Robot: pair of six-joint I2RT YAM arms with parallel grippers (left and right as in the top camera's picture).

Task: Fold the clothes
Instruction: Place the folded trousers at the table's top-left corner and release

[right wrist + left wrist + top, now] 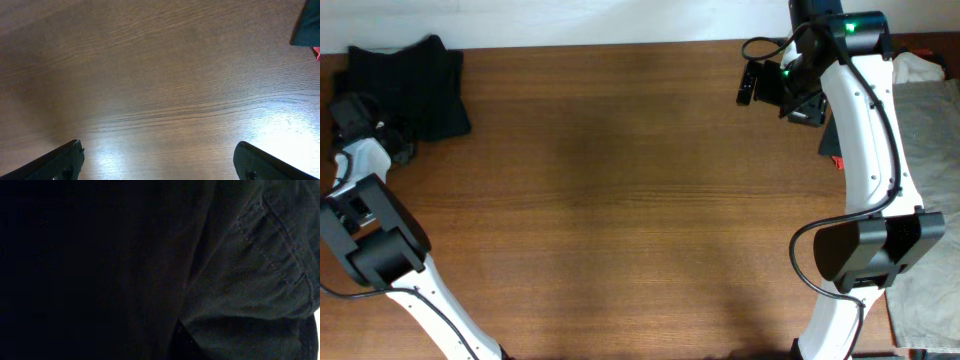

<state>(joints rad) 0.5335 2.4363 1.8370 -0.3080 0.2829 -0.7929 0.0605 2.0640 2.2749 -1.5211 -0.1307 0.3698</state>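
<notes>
A black garment (415,85) lies bunched at the far left corner of the wooden table (620,200). My left gripper (365,125) is at its near left edge, against the cloth. In the left wrist view the black garment (250,265) fills almost the whole frame with a stitched hem at the right. A dark fingertip shows at the bottom middle there. My right gripper (757,84) is at the far right of the table. In the right wrist view it (159,157) is open wide over bare wood, holding nothing.
A pile of light grey clothes (925,120) lies off the table's right edge. A small red thing (837,161) sits by the right arm. A dark object (307,27) shows at the top right of the right wrist view.
</notes>
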